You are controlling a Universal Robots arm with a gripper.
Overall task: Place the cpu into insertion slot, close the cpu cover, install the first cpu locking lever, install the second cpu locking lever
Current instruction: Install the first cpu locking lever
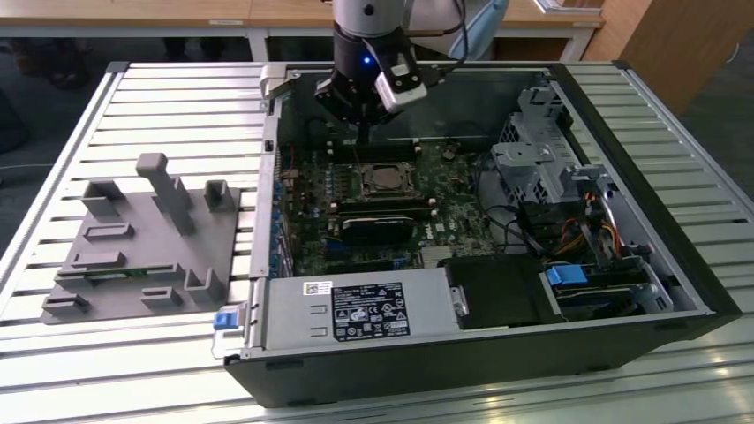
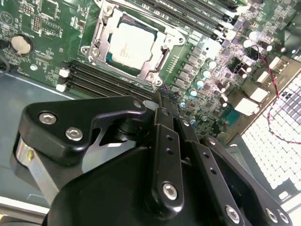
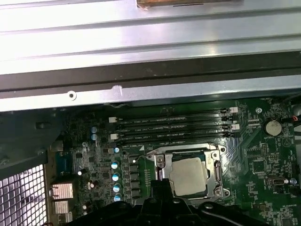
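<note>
In the exterior view my gripper (image 1: 360, 143) hangs inside the open case (image 1: 659, 265), just beyond the one cpu (image 1: 382, 182) on the green board (image 1: 304, 225). One grey fixture (image 1: 141, 247) lies at the exterior view's left.

In the second wrist view my jaws are pressed together and hold nothing. The cpu (image 2: 133, 44) is a flat, silvery-grey square seated in the slot (image 2: 159, 57), with the one cover (image 2: 98, 32) lying flat around it.

In the first wrist view the cpu (image 3: 188, 176) sits just beside my gripper (image 3: 162, 182), and I count four memory slots (image 3: 174, 128) next to it.
</note>
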